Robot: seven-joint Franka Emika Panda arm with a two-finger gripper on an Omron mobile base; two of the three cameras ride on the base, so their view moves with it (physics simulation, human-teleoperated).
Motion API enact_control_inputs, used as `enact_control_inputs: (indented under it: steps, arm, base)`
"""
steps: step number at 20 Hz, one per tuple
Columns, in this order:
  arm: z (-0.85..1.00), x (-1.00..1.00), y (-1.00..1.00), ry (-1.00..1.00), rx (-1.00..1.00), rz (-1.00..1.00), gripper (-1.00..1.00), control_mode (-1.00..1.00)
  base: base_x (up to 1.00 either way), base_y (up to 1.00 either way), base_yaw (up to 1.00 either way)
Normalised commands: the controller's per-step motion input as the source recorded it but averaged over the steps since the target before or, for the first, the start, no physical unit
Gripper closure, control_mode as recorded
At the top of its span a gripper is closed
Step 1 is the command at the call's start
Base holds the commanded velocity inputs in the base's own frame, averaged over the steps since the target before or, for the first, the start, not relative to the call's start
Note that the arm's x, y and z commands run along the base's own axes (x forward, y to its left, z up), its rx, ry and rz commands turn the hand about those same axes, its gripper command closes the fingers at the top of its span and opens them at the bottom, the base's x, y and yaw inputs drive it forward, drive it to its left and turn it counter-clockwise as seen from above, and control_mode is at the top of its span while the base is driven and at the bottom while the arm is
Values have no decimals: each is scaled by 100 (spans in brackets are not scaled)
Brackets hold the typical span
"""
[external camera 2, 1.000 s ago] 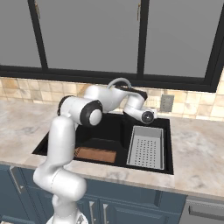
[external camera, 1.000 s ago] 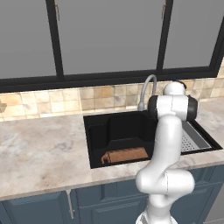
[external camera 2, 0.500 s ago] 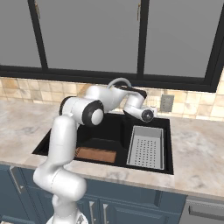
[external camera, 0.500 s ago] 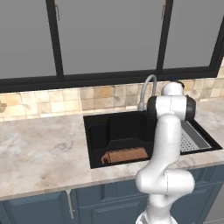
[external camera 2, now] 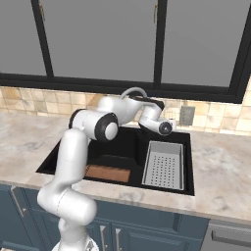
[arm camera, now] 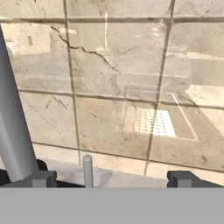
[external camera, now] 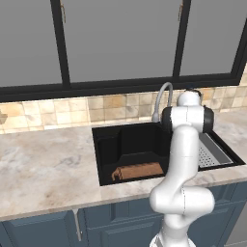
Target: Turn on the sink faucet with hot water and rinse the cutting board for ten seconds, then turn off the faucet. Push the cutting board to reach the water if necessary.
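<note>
Behind the sink, my gripper faces the tiled wall beside the sink faucet. Its jaws stand wide apart, holding nothing. Below lies the drain tray

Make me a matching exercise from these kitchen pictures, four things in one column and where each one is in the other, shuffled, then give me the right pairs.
Things:
1. cutting board
2. drain tray
3. faucet
4. gripper

Places or states:
A. rises behind the sink, in front of the tiled wall
B. lies flat on the sink floor, near the front wall
C. open, facing the wall tiles beside the faucet base
D. sits in the right part of the sink

Pairs: 1-B, 2-D, 3-A, 4-C
</note>
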Motion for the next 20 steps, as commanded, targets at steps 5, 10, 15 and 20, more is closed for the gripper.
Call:
enact_control_inputs:
  steps: [5, 10, 15, 20]
  arm:
    - [-19, 14, 0, 0, 0, 0, -100, -100]
    - [-10, 5, 0, 0, 0, 0, -100, -100]
    - [0, 6, 0, 0, 0, 0, -100, -100]
    - [0, 2, 0, 0, 0, 0, -100, -100]
  base:
    - [0, 0, 0]
    - [0, 0, 0]
    - [0, 0, 0]
    - [0, 0, 0]
